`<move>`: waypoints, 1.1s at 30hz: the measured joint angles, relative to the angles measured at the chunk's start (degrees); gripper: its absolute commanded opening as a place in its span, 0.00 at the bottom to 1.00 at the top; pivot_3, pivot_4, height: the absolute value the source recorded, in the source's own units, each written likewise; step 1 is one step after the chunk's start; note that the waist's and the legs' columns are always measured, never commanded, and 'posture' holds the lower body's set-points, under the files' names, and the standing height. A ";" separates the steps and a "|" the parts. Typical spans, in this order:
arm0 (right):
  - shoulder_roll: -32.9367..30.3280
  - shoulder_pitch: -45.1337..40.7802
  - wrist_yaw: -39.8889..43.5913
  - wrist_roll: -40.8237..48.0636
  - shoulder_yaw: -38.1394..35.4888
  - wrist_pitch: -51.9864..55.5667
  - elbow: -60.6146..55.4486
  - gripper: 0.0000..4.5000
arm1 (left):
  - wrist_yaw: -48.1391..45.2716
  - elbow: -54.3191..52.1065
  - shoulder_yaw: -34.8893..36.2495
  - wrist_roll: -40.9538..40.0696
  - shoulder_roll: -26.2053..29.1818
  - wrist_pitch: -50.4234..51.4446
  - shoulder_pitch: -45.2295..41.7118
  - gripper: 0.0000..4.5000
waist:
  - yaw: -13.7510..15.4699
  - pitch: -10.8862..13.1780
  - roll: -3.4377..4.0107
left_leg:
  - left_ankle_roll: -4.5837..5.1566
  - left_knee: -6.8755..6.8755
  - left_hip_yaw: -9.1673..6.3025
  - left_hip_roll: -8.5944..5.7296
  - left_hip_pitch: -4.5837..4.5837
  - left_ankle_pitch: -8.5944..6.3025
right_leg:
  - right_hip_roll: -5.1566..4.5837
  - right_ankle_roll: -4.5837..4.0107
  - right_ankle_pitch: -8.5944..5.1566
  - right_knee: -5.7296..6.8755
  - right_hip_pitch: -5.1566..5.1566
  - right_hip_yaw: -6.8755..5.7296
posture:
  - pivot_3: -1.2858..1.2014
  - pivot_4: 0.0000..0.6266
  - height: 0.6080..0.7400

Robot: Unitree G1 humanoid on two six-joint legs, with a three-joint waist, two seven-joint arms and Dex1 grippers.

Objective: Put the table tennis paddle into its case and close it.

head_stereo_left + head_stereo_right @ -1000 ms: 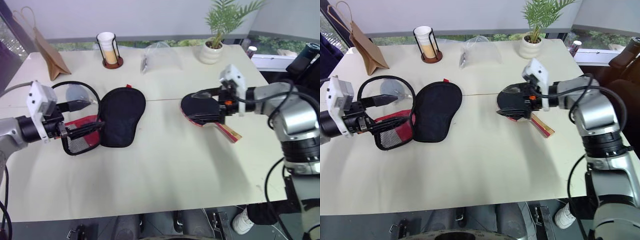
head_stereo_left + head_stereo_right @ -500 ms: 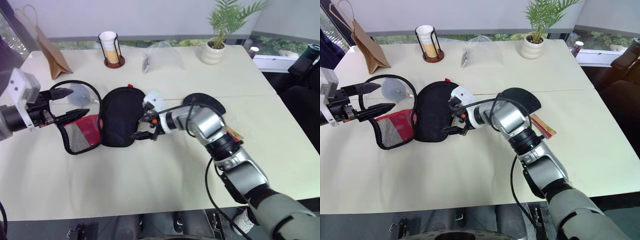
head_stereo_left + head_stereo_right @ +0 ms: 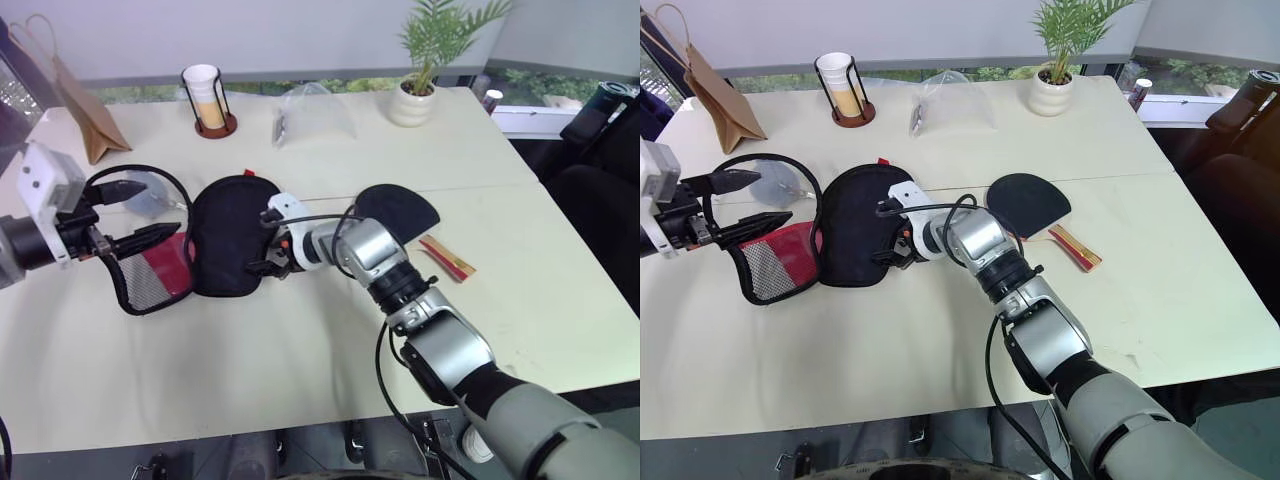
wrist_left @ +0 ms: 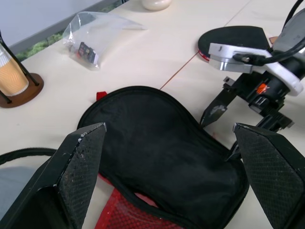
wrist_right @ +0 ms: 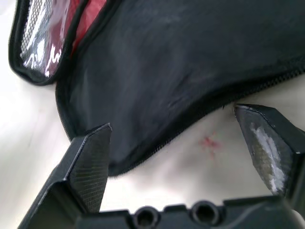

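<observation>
Right gripper swings from paddle to case edge at frame centre, jaws apart, empty; I see left gripper spread too.

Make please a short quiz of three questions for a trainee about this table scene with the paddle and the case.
1. True or false: the paddle already lies inside the case.
2. The right gripper is: A) shut on the paddle handle; B) open at the edge of the case; C) above the plant pot.
3. What stands in the wire holder at the far side of the table?

Key:
1. False; it lies on the table, apart from the case.
2. B.
3. A stack of paper cups.
</observation>
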 measured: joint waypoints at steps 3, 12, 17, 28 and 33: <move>1.36 -0.28 -1.47 -2.57 1.08 -4.45 2.59 0.98 | 0.49 -1.04 0.49 -0.06 -0.01 0.73 0.69 0.99 | -0.04 0.00 0.00 | 0.00 -0.02 0.00 0.00 0.02 0.00 | 0.00 0.00 0.00 0.00 0.00 0.00 | 0.52 0.24 1.00; 3.22 1.94 -4.00 -10.63 5.26 -16.04 6.29 0.25 | 2.30 -3.76 4.15 -1.11 -0.20 2.03 3.46 0.99 | -0.48 -0.04 -0.06 | -0.10 -0.36 0.04 -0.01 0.52 0.04 | -0.04 -0.17 -0.09 -0.07 0.31 0.03 | 0.52 0.24 1.00; 2.77 2.99 -2.65 -11.61 5.78 -16.74 4.95 0.01 | 2.84 -4.62 4.30 -1.24 -0.46 2.24 4.05 0.99 | -0.30 -0.06 -0.09 | -0.40 -0.69 -0.04 -0.03 0.65 0.24 | -0.01 -0.20 -0.10 -0.08 0.32 0.02 | 0.52 0.24 1.00; -9.99 11.15 3.30 -9.44 3.39 -3.25 -16.33 0.01 | 3.80 -5.23 4.34 -1.19 -2.07 2.03 4.29 0.99 | 2.46 -0.11 -0.17 | -0.40 -0.66 -0.10 -0.22 0.46 0.24 | -0.22 -0.25 -0.14 -0.33 0.31 -0.02 | 0.52 0.24 1.00; -20.74 17.21 11.09 -6.02 3.46 1.17 -29.38 0.01 | 4.01 -5.54 3.82 -1.17 -2.93 1.86 4.05 0.99 | 2.09 -0.13 -0.20 | -0.39 -0.69 -0.07 -0.21 0.44 0.24 | -0.19 -0.24 -0.14 -0.33 0.30 -0.02 | 0.52 0.24 1.00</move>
